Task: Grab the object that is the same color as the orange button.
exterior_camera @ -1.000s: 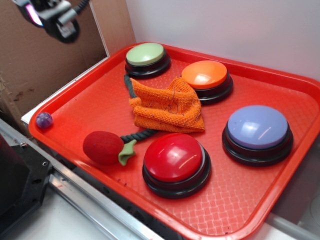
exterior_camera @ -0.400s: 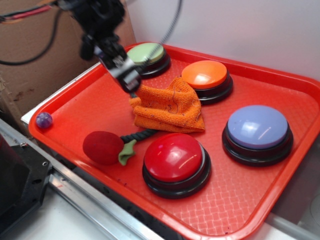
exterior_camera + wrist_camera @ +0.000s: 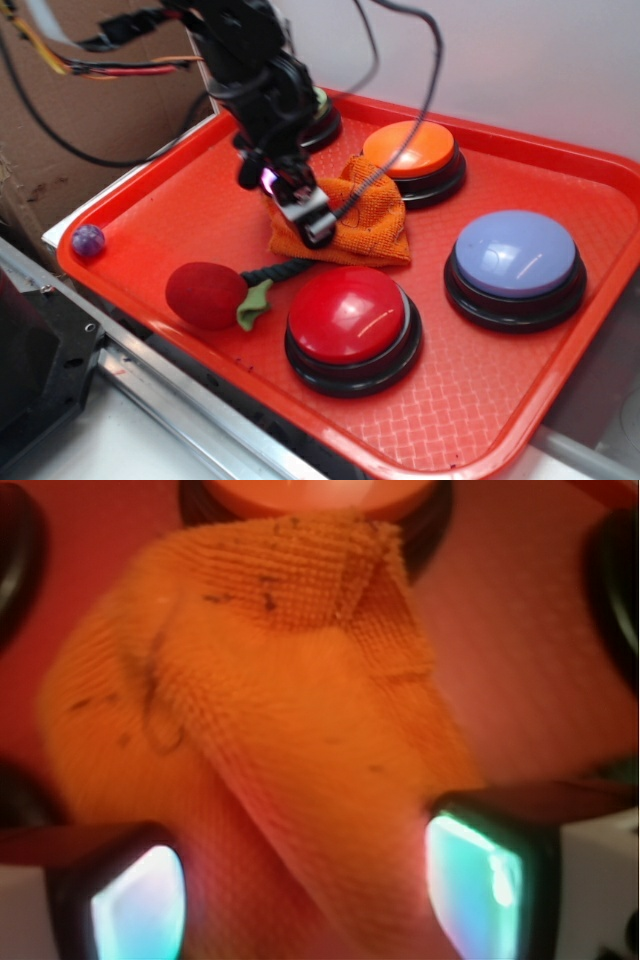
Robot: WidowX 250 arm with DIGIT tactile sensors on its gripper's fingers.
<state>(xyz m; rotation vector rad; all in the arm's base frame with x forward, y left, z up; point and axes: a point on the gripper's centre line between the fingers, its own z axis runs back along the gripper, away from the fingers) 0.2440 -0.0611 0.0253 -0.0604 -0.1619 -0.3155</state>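
**Me:** Red all around! That big red tray (image 3: pixel 180 190) fills the middle of the outside view, with a white wall behind it at the top and brown cardboard at the upper left.

**Helper:** Where is the thing you want?

**Me:** The orange cloth (image 3: pixel 370 215) lies in the middle of the tray, just below the orange button (image 3: pixel 408 148) and touching its black base. Same color, so that is my pick. In the wrist view the cloth (image 3: pixel 290 730) fills about half the frame, and the orange button (image 3: pixel 305 492) peeks in at the top edge.

**Helper:** And your gripper?

**Me:** My gripper (image 3: pixel 305 215) sits right over the left part of the cloth. The fingers (image 3: pixel 135 895) are apart, one at the lower left of the wrist view and one at the lower right, with a raised fold of cloth between them. They hold nothing yet, I think.

**Helper:** How will you do it well?

**Me:** I should go straight down so the fold stays between the fingers, then squeeze. The cloth is soft and floppy, so I want a thick bunch, not a thin edge. I must keep away from the red ball (image 3: pixel 205 295) with its green leaf, at the lower left, and the red button (image 3: pixel 348 315) below.
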